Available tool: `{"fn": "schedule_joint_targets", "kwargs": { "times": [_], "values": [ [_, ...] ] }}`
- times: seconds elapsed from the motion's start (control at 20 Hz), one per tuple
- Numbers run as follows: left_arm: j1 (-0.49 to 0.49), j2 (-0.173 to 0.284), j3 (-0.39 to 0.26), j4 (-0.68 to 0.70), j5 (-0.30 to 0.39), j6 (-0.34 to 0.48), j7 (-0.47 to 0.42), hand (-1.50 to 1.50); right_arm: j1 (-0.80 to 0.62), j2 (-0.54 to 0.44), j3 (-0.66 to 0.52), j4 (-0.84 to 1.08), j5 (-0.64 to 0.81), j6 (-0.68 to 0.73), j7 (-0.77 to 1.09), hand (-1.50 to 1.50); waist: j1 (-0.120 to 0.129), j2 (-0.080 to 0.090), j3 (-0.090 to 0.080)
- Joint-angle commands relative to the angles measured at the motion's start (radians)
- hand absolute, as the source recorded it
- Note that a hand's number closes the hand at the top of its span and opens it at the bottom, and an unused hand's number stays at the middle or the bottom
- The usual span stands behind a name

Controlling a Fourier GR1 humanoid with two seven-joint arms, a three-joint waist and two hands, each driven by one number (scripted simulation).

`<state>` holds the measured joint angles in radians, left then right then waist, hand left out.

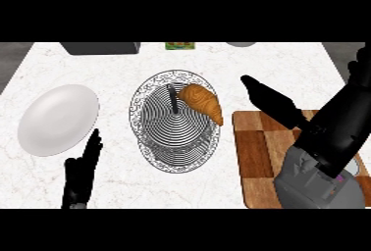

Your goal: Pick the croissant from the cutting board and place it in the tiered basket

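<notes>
1. The counter (290, 63) was pale marble with faint grey veins, and it filled nearly the whole head view; a dark strip of floor showed past its left and right far corners.
2. Along the far edge stood a dark grey box (100, 47), a small green and yellow item (179, 46) and the rim of a pale round thing (241, 44) — all cut off by the view's top.
3. A white plate (58, 119) lay on the left part of the counter, bare.
4. The wire tiered basket (163, 122) stood in the middle, just beside the wooden cutting board (253, 147) at the right.
5. The croissant (202, 101) rested in the basket's upper tier, at its right side, its tip pointing toward the board.
6. The right hand (272, 100) hung over the board's far corner near the croissant — fingers straight, holding nothing, apart from the pastry.
7. The left hand (83, 169) rested at the lower left, fingers straight and pointing up, below the plate.
</notes>
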<state>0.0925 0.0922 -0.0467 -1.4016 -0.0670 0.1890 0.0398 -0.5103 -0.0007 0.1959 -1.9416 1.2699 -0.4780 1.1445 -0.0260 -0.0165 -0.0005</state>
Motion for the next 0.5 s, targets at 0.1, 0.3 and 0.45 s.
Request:
{"fn": "schedule_joint_targets", "kwargs": {
  "times": [0.1, 0.3, 0.45],
  "values": [
    [0.034, 0.005, 0.006, -0.029, 0.011, -0.005, 0.009, 0.00, 0.214, 0.001, -0.027, -0.353, 0.080, 0.074, 0.211, -1.50, -0.027, -0.006, 0.001],
    [0.053, 0.001, 0.011, -0.015, 0.006, 0.004, -0.022, 0.00, 0.423, 0.001, -0.030, -0.664, -0.009, 0.190, 0.146, -1.50, -0.050, -0.009, 0.001],
    [0.043, -0.002, 0.019, -0.035, 0.009, 0.019, 0.009, 0.00, 0.546, 0.000, 0.010, -0.794, -0.023, 0.233, 0.125, -1.50, -0.057, -0.012, 0.000]
  ]
}}
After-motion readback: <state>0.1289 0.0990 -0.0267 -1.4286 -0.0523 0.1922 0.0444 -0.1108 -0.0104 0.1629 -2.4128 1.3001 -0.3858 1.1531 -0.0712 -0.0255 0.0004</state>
